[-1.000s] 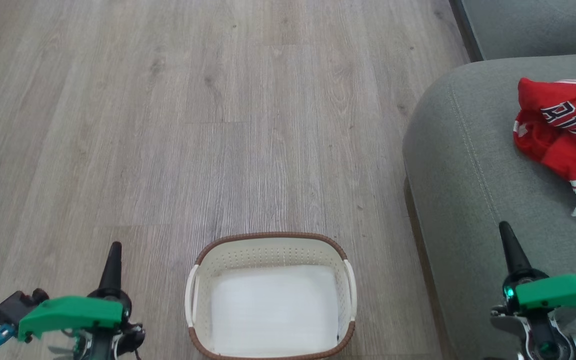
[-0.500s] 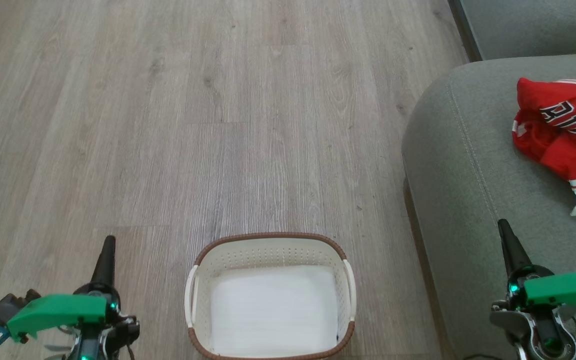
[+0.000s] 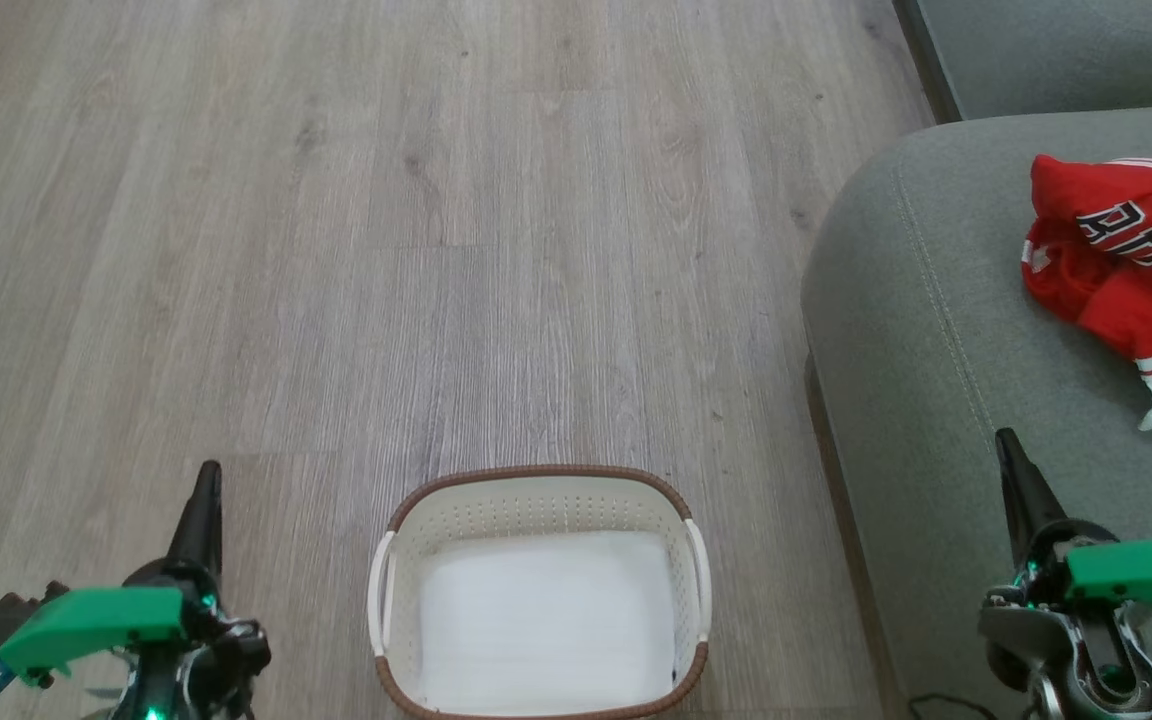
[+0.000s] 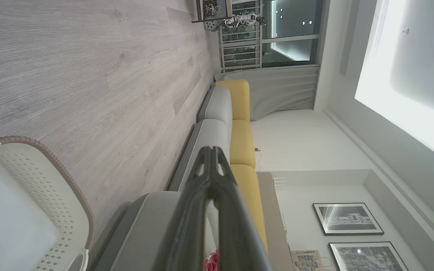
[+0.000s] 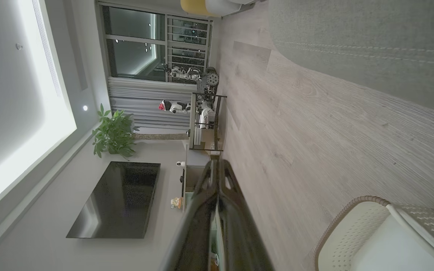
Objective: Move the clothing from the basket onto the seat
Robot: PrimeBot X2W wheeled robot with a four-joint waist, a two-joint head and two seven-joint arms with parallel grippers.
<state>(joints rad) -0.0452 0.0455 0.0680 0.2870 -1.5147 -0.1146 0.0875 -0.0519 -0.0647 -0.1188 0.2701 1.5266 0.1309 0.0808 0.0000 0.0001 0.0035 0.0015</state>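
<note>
Head view shows you red sports clothing, likely soft and light: pinch a bunched fold; left end effector and right end effector are closed, empty.

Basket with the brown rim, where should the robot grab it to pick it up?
Probably its white side handles, from above, one gripper each: they bow out from the left and right walls of the basket, and the left gripper and right gripper flank it.

This is a home living room: a sofa, framed pictures, a television, a potted plant and a wooden floor.
</note>
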